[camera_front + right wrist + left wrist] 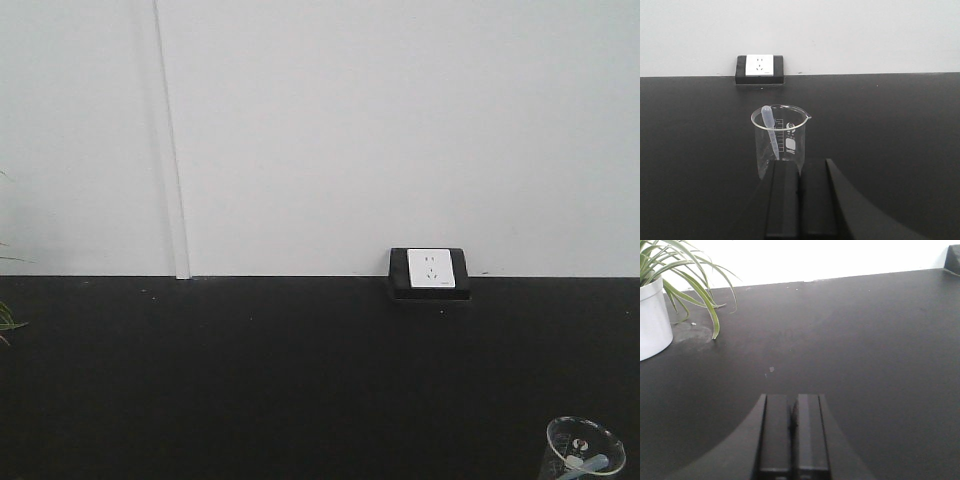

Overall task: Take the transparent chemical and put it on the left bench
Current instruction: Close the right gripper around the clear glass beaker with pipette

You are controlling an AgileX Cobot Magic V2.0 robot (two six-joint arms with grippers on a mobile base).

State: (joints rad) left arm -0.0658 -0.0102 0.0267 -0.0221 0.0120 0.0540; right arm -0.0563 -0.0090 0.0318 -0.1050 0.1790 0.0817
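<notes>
Transparent chemical (585, 448), front view: we see only its upper part in the bottom right corner, a clear glass beaker with a thin round rim, cut off by the frame edge.
Pipette (592, 464), front view: a pale stick lying slanted inside the glass.
Tabletop (250, 380), front view: black and matte, running back to a white wall (350, 120).
Wall socket (431, 268), front view: a white plate in a black housing where the tabletop meets the wall, well apart from the transparent chemical.
Left tool (792, 400), left wrist view: clenched, its two dark fingers pressed together with nothing between them, over bare tabletop.
Potted plant (652, 320), left wrist view: a white pot with long green leaves at the far left, well apart from the left tool.
Transparent chemical (781, 142), right wrist view: upright on the tabletop just beyond the right tool (800, 167). It has clear walls, a pour spout on the right of the rim, and white graduation marks with a white patch on its side. We cannot tell whether liquid is inside.
Pipette, right wrist view: translucent, leaning with its rounded end at the left of the rim and its tip down inside.
Right tool, right wrist view: clenched on nothing. Its fingers hide the base of the glass, so we cannot tell whether they touch it.
</notes>
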